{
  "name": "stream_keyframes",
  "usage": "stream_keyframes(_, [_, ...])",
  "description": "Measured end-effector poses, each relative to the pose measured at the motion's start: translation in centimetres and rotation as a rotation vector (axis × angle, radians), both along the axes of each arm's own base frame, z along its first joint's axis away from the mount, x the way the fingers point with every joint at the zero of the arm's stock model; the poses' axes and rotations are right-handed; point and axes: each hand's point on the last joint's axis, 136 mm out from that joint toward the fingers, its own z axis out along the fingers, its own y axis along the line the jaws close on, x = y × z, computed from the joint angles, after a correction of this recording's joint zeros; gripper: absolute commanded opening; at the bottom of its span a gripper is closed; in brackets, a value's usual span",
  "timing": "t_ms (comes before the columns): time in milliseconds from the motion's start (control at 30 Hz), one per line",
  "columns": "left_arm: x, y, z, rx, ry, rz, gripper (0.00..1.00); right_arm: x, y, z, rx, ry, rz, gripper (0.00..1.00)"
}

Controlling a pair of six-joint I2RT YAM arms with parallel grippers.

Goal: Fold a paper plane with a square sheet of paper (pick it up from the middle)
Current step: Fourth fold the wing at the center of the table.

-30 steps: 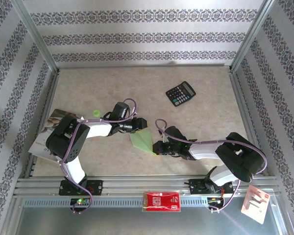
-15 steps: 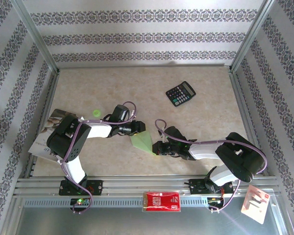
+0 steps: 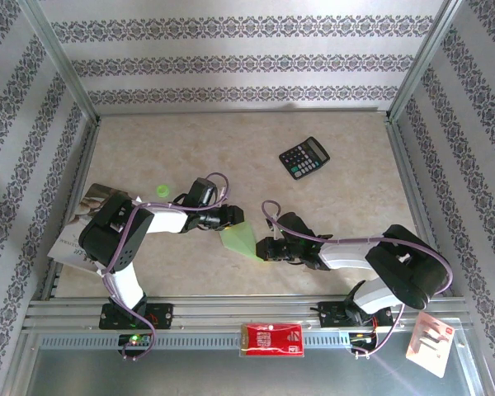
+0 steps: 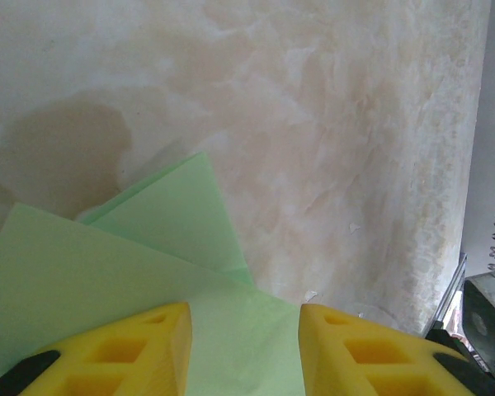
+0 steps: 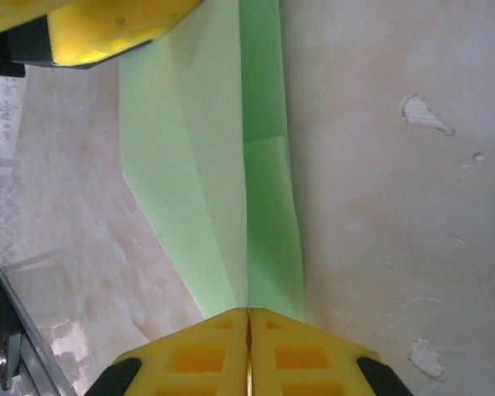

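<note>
One light green paper plane [image 3: 241, 240] lies mid-table in the top view between the left gripper [image 3: 233, 217] and right gripper [image 3: 262, 250], one black calculator [image 3: 304, 157] well apart; the left wrist view has two yellow fingers [image 4: 140, 346] spread over the paper, the right wrist view two fingers [image 5: 202, 356] pressed together, pinching its tip.

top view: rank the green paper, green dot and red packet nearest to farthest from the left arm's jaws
1. green paper, right at the jaws, mid-table
2. green dot, off to their left, slightly farther back
3. red packet, at the near edge, middle
</note>
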Motion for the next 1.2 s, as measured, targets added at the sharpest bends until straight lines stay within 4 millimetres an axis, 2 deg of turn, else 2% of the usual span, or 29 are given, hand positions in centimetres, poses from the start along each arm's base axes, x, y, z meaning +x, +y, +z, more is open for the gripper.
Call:
stream_keyframes(467, [0.0, 0.1, 0.0, -0.005, 0.003, -0.004, 0.38, 0.4, -0.5, 0.1, -0.004, 0.002, -0.019, 0.07])
stream_keyframes(967, [-0.1, 0.0, -0.1, -0.005, -0.007, -0.021, 0.37, 0.1, -1.6, -0.6, -0.046, 0.027, -0.024, 0.17])
stream_keyframes(1033, [0.0, 0.0, -0.1, -0.004, -0.009, -0.022, 0.37, 0.2, -1.7, -0.1, -0.042, 0.017, -0.024, 0.19])
stream_keyframes(1200, [0.0, -0.1, 0.0, -0.005, -0.011, -0.027, 0.37, 0.2, -1.9, 2.7, -0.004, -0.053, -0.01, 0.21])
